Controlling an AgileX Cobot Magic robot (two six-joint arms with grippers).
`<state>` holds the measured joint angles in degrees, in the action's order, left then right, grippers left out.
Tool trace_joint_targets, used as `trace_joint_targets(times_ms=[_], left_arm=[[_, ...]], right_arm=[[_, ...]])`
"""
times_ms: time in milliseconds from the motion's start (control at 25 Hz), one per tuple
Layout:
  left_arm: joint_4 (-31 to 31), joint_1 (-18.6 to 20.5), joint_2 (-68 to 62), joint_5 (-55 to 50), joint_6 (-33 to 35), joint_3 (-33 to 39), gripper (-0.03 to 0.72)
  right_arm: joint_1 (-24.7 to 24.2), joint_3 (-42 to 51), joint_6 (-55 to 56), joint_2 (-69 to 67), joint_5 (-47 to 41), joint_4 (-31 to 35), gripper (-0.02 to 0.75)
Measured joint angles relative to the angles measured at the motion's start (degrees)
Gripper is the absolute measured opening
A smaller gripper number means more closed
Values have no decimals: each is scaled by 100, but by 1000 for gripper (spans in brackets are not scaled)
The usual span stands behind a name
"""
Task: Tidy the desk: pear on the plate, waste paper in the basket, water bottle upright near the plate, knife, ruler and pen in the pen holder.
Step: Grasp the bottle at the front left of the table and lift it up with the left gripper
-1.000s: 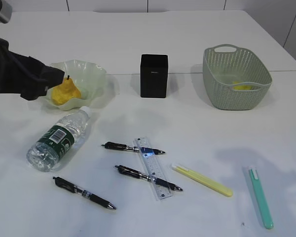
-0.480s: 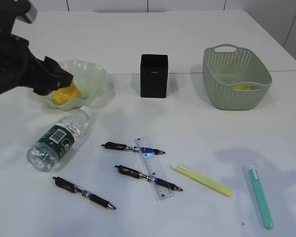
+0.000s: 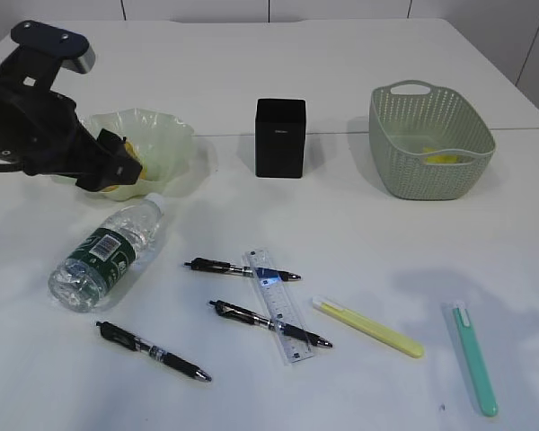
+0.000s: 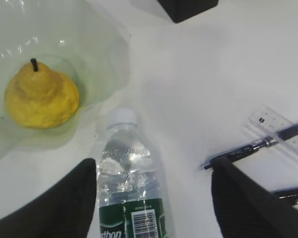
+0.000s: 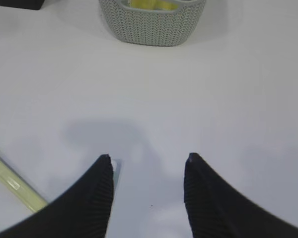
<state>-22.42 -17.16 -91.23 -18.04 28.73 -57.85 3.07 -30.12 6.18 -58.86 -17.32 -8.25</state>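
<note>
Blocking most of the pear (image 4: 41, 97) in the exterior view: left arm. Seen from the left wrist: yellow-orange, dark-stemmed, upright in the ruffled green plate (image 4: 102, 59). Left fingers (image 4: 84, 181) spread wide, empty, high over the plate's edge near the pear. Right fingers (image 5: 104, 173) half-open, empty above bare worktop (image 5: 228, 89).

Open tool (image 5: 146, 163) above desk (image 5: 238, 99), basket (image 5: 151, 25) beyond.
</note>
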Motion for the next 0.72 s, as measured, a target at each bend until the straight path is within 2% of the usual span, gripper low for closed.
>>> trace_joint_targets(times_ms=[240,720], left_arm=[[67,341,-302,-771,-73,-509,514],[1021,354,-822,-1888,-1110,-1278,515]], right_arm=[[0,0,0,0,0,0,351],[0,0,0,0,0,0,351]])
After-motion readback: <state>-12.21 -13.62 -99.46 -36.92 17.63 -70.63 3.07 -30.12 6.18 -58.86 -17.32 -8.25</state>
